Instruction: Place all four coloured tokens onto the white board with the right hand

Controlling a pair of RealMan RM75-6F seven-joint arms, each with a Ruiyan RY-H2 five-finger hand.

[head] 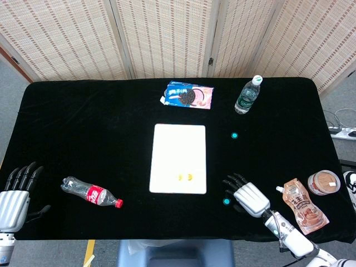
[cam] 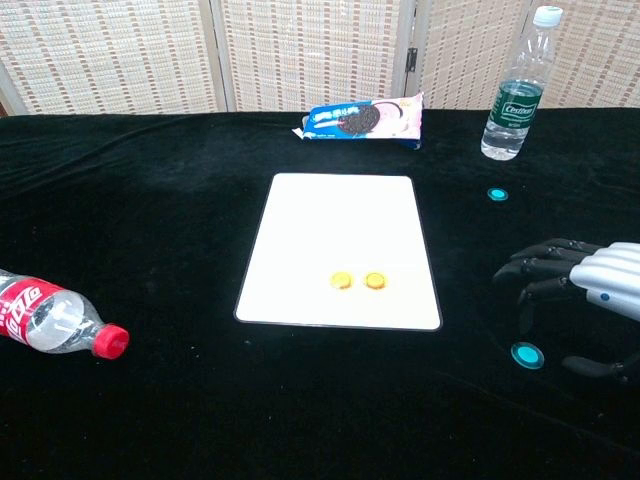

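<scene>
Black table (head: pixel 100 128) (reed screens (head: pixel 167 33) behind) bears white board (head: pixel 179 150).

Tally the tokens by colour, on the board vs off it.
Yellow tokens, on the white board: 1
Orange tokens, on the white board: 1
Teal tokens, off the board: 2
Total: 4 tokens

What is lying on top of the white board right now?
Two tokens lie side by side near the white board's front edge: a yellow token and an orange token. Nothing covers the board; both teal tokens are off it.
</scene>
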